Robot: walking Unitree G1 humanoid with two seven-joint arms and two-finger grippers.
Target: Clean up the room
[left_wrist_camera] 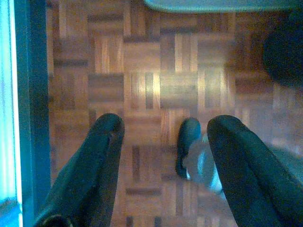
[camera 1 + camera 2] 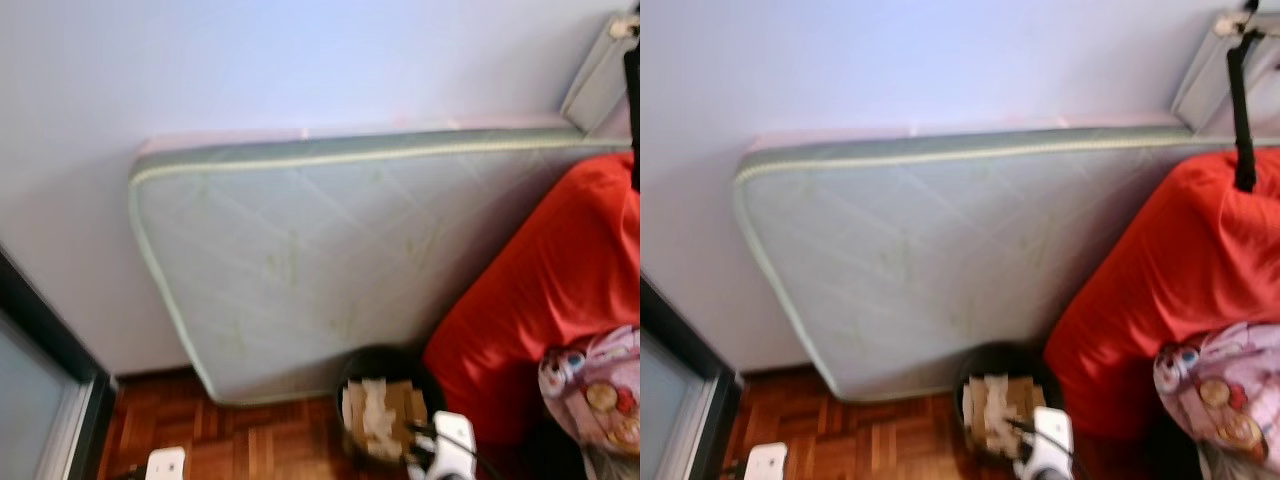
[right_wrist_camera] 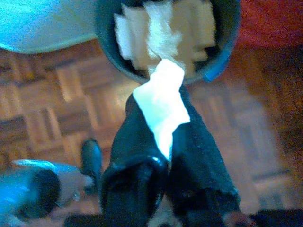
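Observation:
A black round bin (image 2: pixel 385 358) holding torn paper and cardboard scraps stands on the parquet floor at the foot of a leaning mattress. In the right wrist view my right gripper (image 3: pixel 158 113) is shut on a crumpled white piece of paper (image 3: pixel 161 99). The paper's top reaches the near rim of the bin (image 3: pixel 106 42). My right arm (image 2: pixel 452 440) shows just in front of the bin. My left gripper (image 1: pixel 164 126) hangs open over bare parquet with nothing between its fingers.
A pale green mattress (image 2: pixel 330 260) leans on the wall behind the bin. A red cushion or cover (image 2: pixel 560 280) and a pink patterned bag (image 2: pixel 600 390) crowd the right. A dark door frame (image 2: pixel 50 350) stands at the left.

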